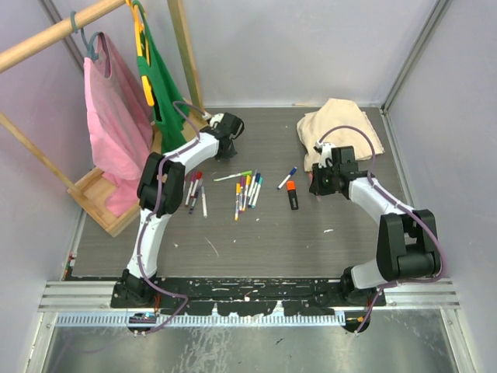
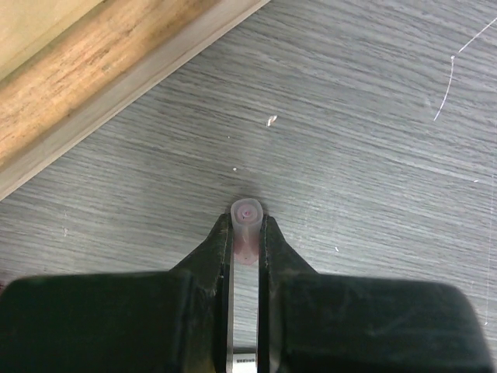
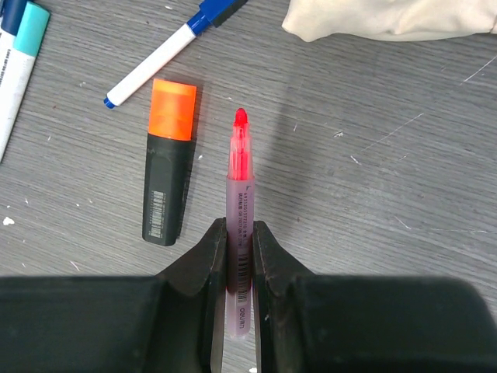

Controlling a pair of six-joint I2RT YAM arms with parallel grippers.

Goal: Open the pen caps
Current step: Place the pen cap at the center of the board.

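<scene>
**One cap off**

The left gripper (image 2: pixel 247 227) is clenching a pink cap (image 2: pixel 247 210) beside the wooden frame (image 2: pixel 70 101). The right gripper (image 3: pixel 239 229) is gripping the bared red-tipped pen (image 3: pixel 240 186). Both should be lowering to the table (image 2: pixel 365 116) before letting go, clear of the capped pens (image 1: pixel 247 193).

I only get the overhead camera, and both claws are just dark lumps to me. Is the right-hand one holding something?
Observer: Yes. The right gripper is shut on a translucent pink pen, and the pen's red tip is bare, with no cap on it.
Operator: And where's its cap?
Observer: I can't say whose it is, but the left gripper is shut on a small translucent pinkish cap, seen end-on just above the table.
Operator: What about that orange thing near the right claw?
Observer: It's a stubby black highlighter with its orange cap on. It lies flat beside the held pen, apart from it.
</scene>
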